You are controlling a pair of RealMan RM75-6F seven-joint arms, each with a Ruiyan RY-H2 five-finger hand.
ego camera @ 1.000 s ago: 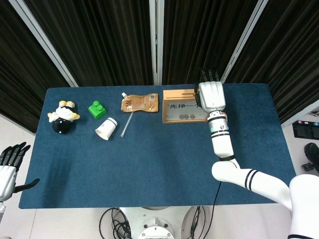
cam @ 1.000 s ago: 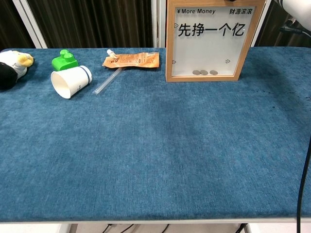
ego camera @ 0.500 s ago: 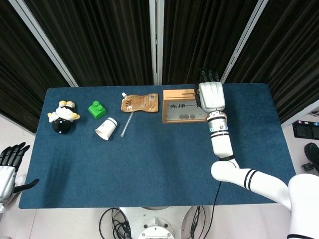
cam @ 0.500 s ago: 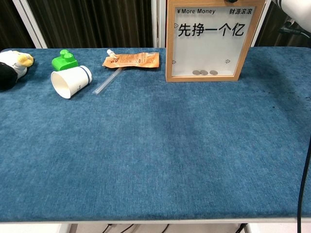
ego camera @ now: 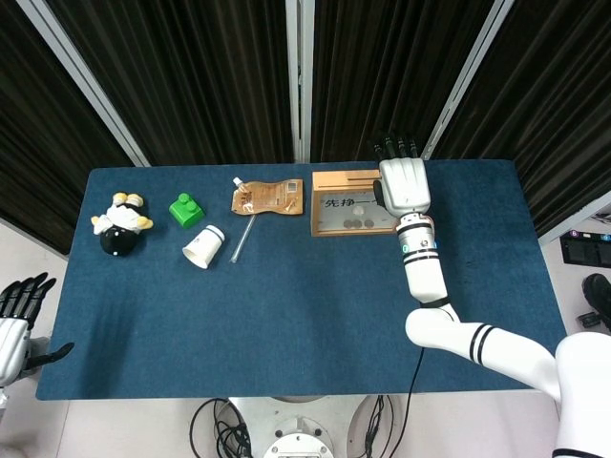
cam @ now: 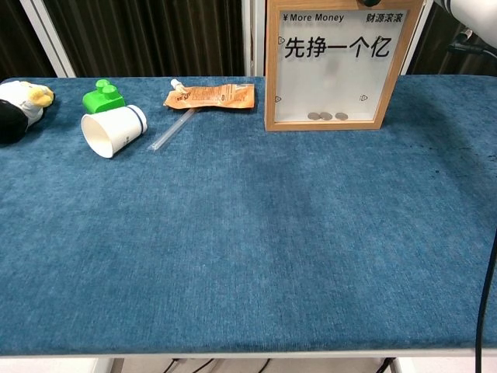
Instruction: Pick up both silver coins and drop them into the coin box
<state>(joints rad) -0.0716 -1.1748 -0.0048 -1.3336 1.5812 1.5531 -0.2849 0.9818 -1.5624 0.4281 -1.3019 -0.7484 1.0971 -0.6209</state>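
Note:
The wooden coin box (ego camera: 334,180) stands upright at the back of the blue table; in the chest view its clear front (cam: 345,66) shows three silver coins (cam: 326,116) lying on its bottom. They also show faintly through the front (ego camera: 358,224) in the head view. My right hand (ego camera: 404,184) hovers palm down over the box's right end, fingers stretched past its top edge; nothing shows in it. My left hand (ego camera: 14,320) hangs off the table's near left corner, fingers spread and empty. No coin lies on the cloth in either view.
A tipped paper cup (cam: 112,130), a green block (cam: 103,96), an orange pouch (cam: 210,95) and a clear straw (cam: 172,130) lie left of the box. A plush toy (cam: 19,105) sits at the far left. A black cable hangs at the right edge.
My right hand has shifted very slightly over the box top. The left hand has stayed in place at the frame's edge. A fourth coin has dropped into the box, above the three.

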